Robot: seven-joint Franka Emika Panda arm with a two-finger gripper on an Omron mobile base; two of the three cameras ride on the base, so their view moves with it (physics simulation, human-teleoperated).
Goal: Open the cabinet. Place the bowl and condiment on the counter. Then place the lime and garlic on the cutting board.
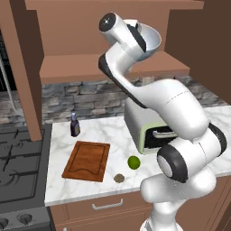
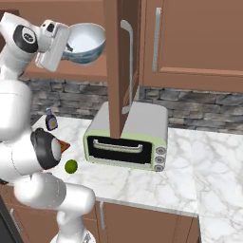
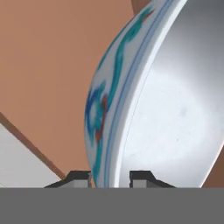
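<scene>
The cabinet [image 1: 72, 67] stands open, its doors [image 2: 118, 66] swung out. The white bowl with the blue pattern [image 1: 152, 41] [image 2: 88, 42] [image 3: 153, 109] is tilted at shelf height. My gripper [image 2: 69, 47] [image 3: 110, 177] is shut on its rim, one finger inside and one outside. Down on the marble counter [image 1: 90, 131] stands the dark condiment bottle [image 1: 75, 125] [image 2: 51, 120], behind the reddish-brown cutting board [image 1: 86, 160]. The green lime [image 1: 133, 162] [image 2: 70, 166] and the grey-brown garlic [image 1: 119, 178] lie on the counter to the right of the board.
A pale green toaster oven [image 1: 144, 124] [image 2: 128, 137] sits on the counter below the open right door. The black stove [image 1: 18, 167] adjoins the counter on the left. A drawer with a horizontal handle [image 1: 107, 205] is under the counter edge.
</scene>
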